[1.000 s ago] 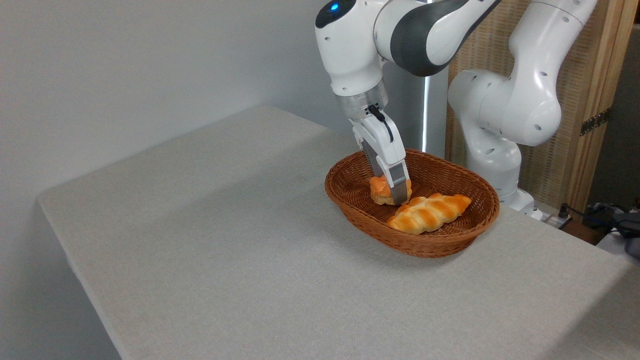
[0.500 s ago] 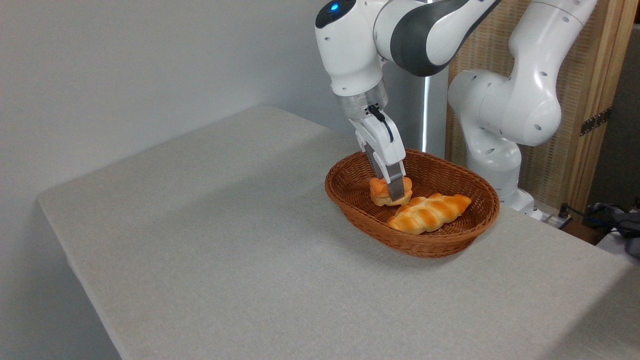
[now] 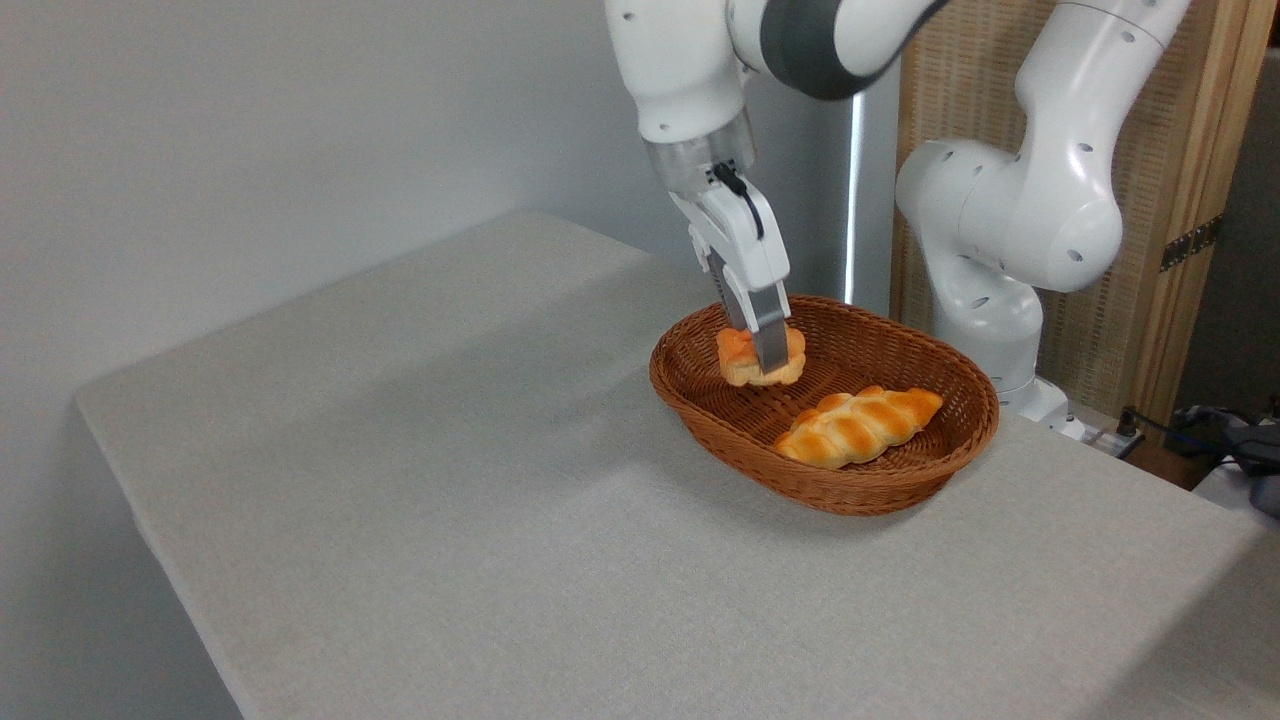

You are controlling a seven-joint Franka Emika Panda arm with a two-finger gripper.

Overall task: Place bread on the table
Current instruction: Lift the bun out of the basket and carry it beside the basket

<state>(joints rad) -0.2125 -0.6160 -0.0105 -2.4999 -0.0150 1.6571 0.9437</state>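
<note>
With its jaws pinching the small round orange-golden bun [image 3: 741,357] above the brown wicker basket [image 3: 905,484], the gripper [image 3: 764,352] should clear the rim before lowering onto the grey fabric-topped table [image 3: 450,480].

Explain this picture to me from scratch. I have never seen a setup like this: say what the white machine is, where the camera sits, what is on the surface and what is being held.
The white jointed machine is a robot arm; its base stands behind the far edge of the table. One fixed camera looks down at the table from the front, at an angle. At the arm's tip is a gripper with two fingers, like tongs. On the grey table stands a brown wicker basket. In it lies a long braided loaf. The gripper is closed on a small round orange bun, holding it raised above the basket's floor, near the left rim. Nothing else lies on the table.
</note>
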